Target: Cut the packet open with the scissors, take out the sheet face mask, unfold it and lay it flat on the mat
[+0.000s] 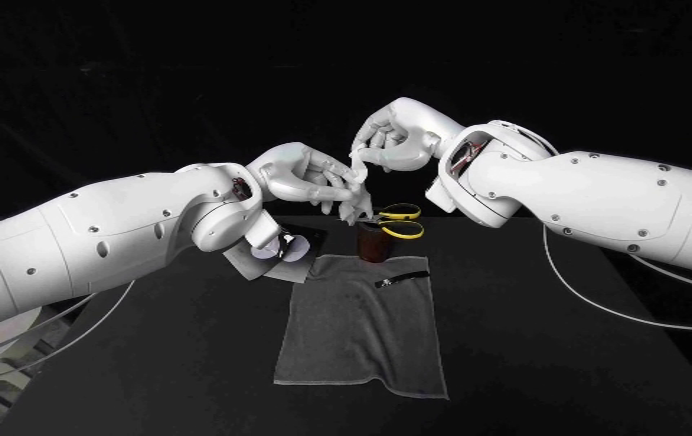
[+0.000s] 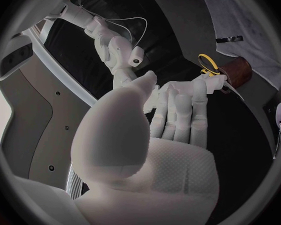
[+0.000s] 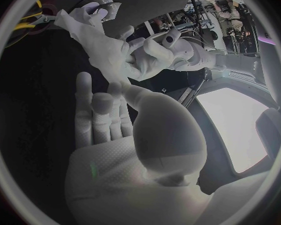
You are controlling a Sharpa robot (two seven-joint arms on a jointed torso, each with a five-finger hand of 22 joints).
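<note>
Grey mat point(image 1: 361, 341) lies nearest, spread flat on the table point(image 1: 577, 376). At its 12 o'clock edge the scissors point(image 1: 407, 233) lie across the top of a brown cup point(image 1: 375, 246). At its 10 o'clock corner, under the left forearm, lies what looks like the packet point(image 1: 277, 254). Beyond and above, both hands meet in the air. The left hand point(image 1: 310, 178) is still open around the mask point(image 1: 364, 206) partway down, and the right hand point(image 1: 387, 141) pinches its top end.

The mask hangs as a thin, pale, folded strip. It looks limp and is probably damp, and its tail is near the scissors' blades.

As I judge the risks, pulling the layers apart too fast could tear the sheet. It could also slip from a pinch and drop crumpled. The dangling tail could catch on the scissors as the mask comes toward the mat.
</note>
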